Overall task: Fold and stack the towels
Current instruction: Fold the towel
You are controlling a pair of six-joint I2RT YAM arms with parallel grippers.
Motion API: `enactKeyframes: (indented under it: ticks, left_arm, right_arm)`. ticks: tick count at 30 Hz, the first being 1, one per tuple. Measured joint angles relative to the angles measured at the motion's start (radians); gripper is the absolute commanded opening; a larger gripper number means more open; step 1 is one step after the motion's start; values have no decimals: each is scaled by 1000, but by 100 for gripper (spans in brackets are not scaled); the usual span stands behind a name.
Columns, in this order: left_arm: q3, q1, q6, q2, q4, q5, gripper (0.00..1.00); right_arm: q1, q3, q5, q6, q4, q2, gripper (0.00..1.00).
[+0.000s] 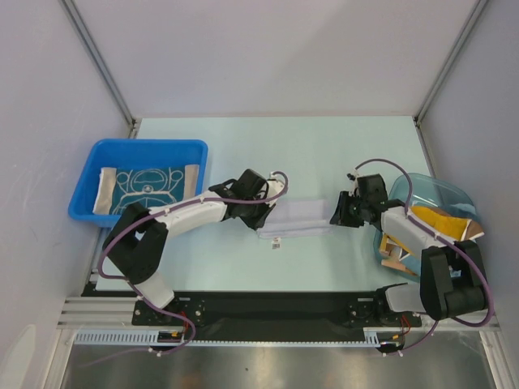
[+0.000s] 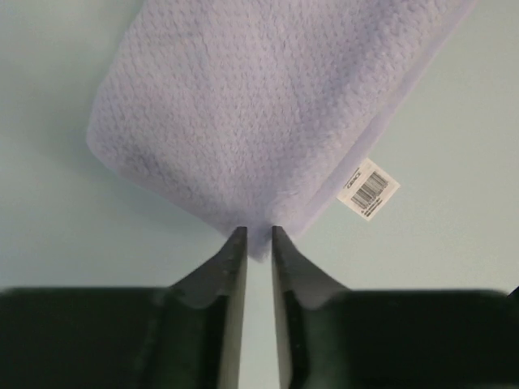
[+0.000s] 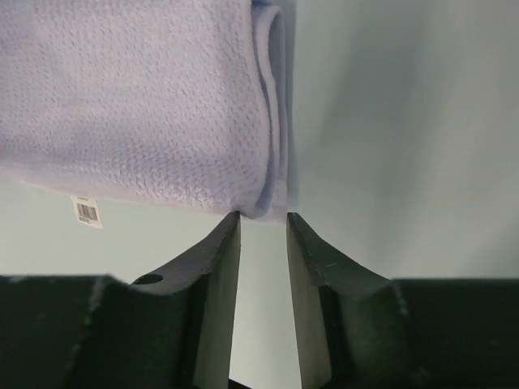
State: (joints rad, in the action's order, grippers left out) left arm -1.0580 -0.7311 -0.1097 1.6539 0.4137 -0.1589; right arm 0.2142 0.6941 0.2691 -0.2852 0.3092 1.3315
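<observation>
A folded pale lavender-white towel with a barcode tag lies flat on the table between my two grippers. My left gripper is at its left end. In the left wrist view its jaws stand nearly closed, with the corner of the towel pinched between the tips. My right gripper is at the towel's right end. In the right wrist view the gripper is open, its tips just touching the folded edge of the towel. A folded teal towel with white swirls lies in the blue basket.
The blue basket stands at the far left. A clear blue tub at the right holds a brown and yellow towel, with more cloth hanging below it next to the right arm. Grey walls enclose the table.
</observation>
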Motion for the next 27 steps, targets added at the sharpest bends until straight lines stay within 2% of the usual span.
enactKeyframes:
  ticks: [1,2,11,15,19,24,27]
  left_arm:
    - [0,-2,8,0,8,4,30]
    - [0,-3,14,0,16,11,37]
    - [-56,-6,93,-16,82,69,44]
    - [-42,-6,177,-39,9,20,44]
    - [41,-7,259,-36,-87,-17,39]
    - [148,-7,323,19,-174,-36,41]
    - [161,-6,347,17,-212,-35,44]
  right_arm:
    - [0,2,-2,-14,15,0,37]
    - [0,8,-7,-22,34,0,38]
    - [36,196,-82,-127,200,-2,31]
    - [62,208,-68,-161,164,-1,26]
    - [80,140,-32,-186,74,27,23]
    - [79,26,-26,-185,2,118,21]
    - [75,2,-4,-187,-42,146,21]
